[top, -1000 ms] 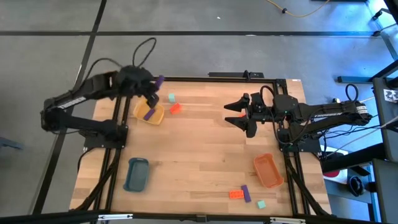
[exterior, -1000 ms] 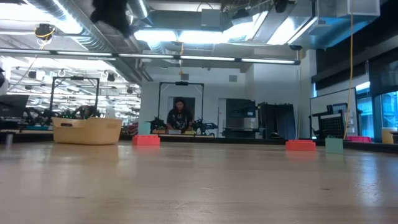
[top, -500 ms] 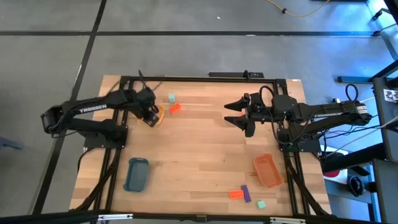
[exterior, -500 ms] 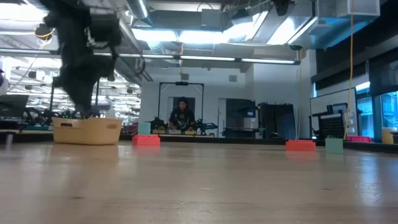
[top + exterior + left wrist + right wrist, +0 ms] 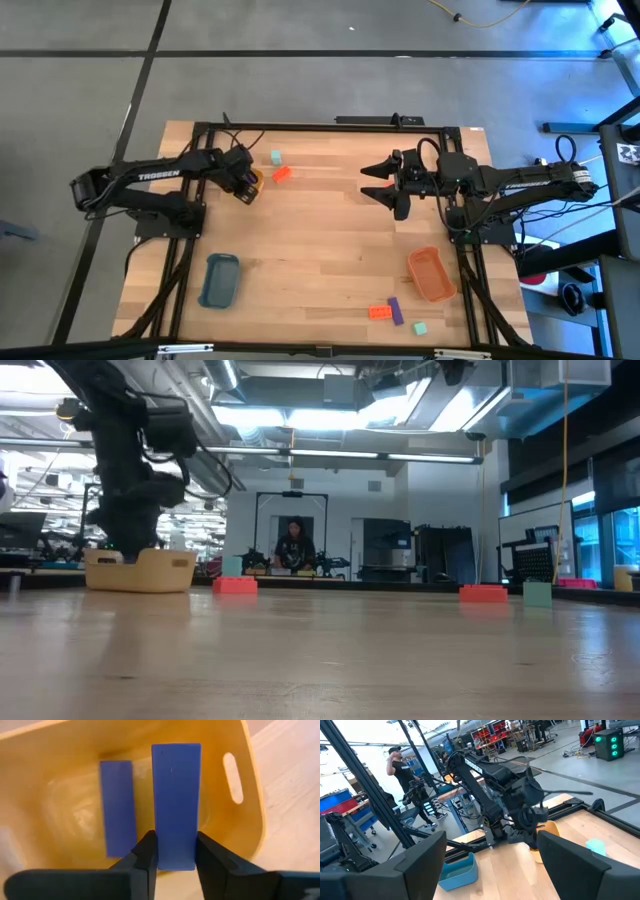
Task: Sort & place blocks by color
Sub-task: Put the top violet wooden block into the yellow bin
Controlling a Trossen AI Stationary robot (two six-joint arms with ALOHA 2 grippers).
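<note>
gripping a purple block [image 5: 175, 805] in the left gripper [image 5: 174, 851], hanging inside the yellow tray [image 5: 245, 845] beside a second purple block [image 5: 118, 807] lying there. holding the right gripper [image 5: 385, 182] spread open, waiting above mid-table.

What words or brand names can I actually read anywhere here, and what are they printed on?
"TROSSEN": white letters along the dark left arm, read in the high view.
White lettering on the dark right arm: too small to read.
White lettering on the left arm in the right wrist view: too blurred to read.
No text shows on the yellow plastic tray or the purple rectangular blocks.
</note>
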